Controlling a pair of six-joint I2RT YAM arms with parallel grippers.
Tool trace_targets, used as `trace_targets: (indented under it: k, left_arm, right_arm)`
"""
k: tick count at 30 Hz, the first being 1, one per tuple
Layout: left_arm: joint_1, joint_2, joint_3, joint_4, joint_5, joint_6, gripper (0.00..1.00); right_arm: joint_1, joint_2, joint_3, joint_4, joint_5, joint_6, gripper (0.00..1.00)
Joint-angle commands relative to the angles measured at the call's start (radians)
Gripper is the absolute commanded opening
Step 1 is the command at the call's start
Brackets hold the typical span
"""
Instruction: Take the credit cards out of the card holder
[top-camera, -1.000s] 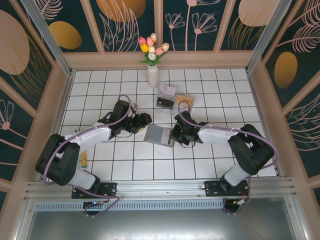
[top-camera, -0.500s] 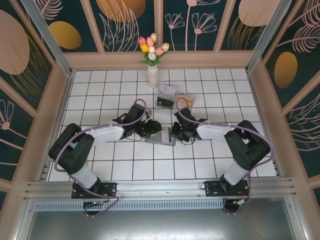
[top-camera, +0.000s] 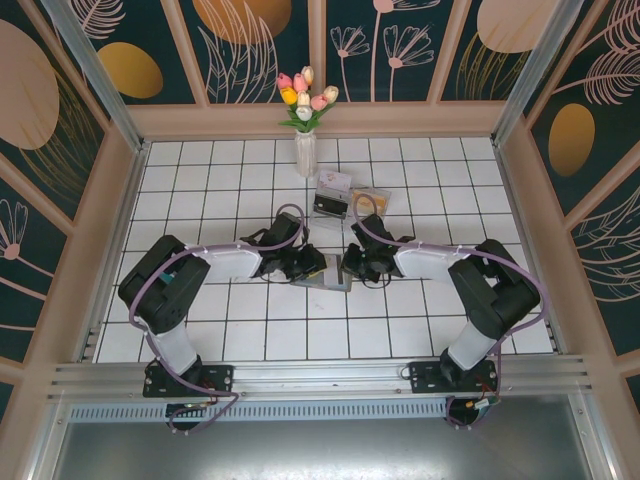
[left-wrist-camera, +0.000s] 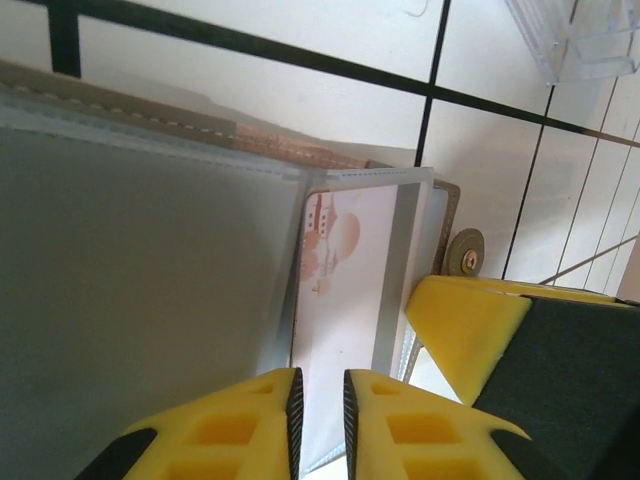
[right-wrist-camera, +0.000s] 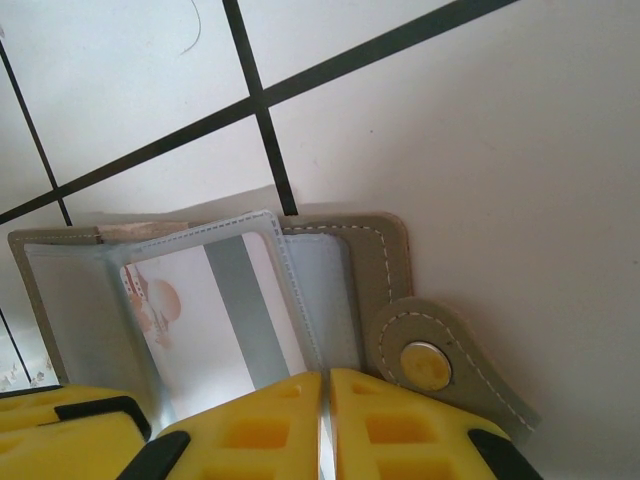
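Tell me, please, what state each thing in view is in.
card holder, open flat on the tiles, snap tab unfastened
credit card, still inside its clear sleeve
left end effector, jaws narrow around that sleeve's edge, grip unclear
right end effector, shut on the card holder's edge
vase of tulips, upright

Card holder (right-wrist-camera: 390, 255) grey-olive, pale stitching along its edge; snap (right-wrist-camera: 425, 362) on the tab brassy gold; credit card (right-wrist-camera: 215, 320) white, rust-red print, one grey stripe; left gripper (left-wrist-camera: 320, 385) bright yellow and black; table (top-camera: 200, 180) white tiles, black grid; tulips (top-camera: 305, 92) pink and yellow.
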Motion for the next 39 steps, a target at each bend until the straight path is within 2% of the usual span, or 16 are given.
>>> trace_targets:
  k: [1, 13, 26, 39]
  left_arm:
    - [-0.007, 0.016, 0.021, 0.012, 0.007, -0.011, 0.16]
    - [-0.008, 0.035, 0.032, -0.046, -0.036, -0.005, 0.23]
    - [-0.035, 0.077, 0.085, -0.096, -0.047, 0.032, 0.22]
    - [-0.035, 0.084, 0.094, -0.197, -0.147, 0.074, 0.25]
  right_arm:
    - [-0.007, 0.044, -0.017, -0.049, 0.021, -0.020, 0.13]
    - [-0.007, 0.045, -0.027, -0.049, 0.016, -0.019, 0.12]
    - [-0.007, 0.043, -0.045, -0.038, 0.009, -0.013, 0.13]
    - [-0.010, 0.044, -0.055, -0.026, -0.003, -0.014, 0.12]
